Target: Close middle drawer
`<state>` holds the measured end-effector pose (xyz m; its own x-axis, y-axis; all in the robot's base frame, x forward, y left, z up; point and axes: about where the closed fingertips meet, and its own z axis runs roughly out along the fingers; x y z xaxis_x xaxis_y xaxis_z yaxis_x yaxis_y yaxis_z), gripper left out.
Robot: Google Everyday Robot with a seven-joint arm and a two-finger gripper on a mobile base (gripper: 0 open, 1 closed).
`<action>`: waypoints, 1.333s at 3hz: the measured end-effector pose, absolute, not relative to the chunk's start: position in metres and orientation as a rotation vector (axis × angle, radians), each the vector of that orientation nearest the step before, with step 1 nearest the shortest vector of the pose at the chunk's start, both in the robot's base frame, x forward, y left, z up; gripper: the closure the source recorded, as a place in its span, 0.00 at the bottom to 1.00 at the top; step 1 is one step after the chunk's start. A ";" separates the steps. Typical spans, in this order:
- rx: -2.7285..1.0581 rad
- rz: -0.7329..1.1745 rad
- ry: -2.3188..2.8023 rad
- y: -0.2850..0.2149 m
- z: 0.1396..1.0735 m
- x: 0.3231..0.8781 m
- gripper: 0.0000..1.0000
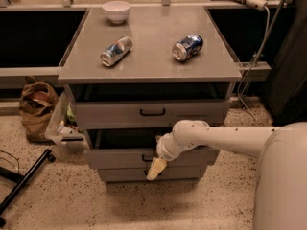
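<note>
The middle drawer [120, 158] stands partly pulled out of the grey cabinet, with a dark gap showing above its flat grey front. Its small dark handle [147, 158] is half hidden behind my wrist. My gripper [156, 168] hangs down in front of the drawer's front, at its centre, right by the handle. My white arm [225, 138] reaches in from the lower right.
The upper drawer [153, 113] is also slightly open, and the lowest drawer [139, 175] sits under the gripper. Two cans [116, 51] [187, 47] and a white bowl [117, 10] are on the cabinet top. A brown bag [37, 104], a plastic bin [60, 128] and a black stand leg [24, 180] are on the floor at left.
</note>
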<state>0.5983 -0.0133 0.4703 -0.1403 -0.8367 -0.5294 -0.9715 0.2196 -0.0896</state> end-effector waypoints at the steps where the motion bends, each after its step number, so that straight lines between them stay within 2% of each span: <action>1: -1.627 0.282 2.058 -0.044 0.495 0.581 0.00; 2: -1.572 0.256 2.142 -0.079 0.488 0.556 0.00; 4: -1.592 0.353 2.240 -0.089 0.432 0.531 0.00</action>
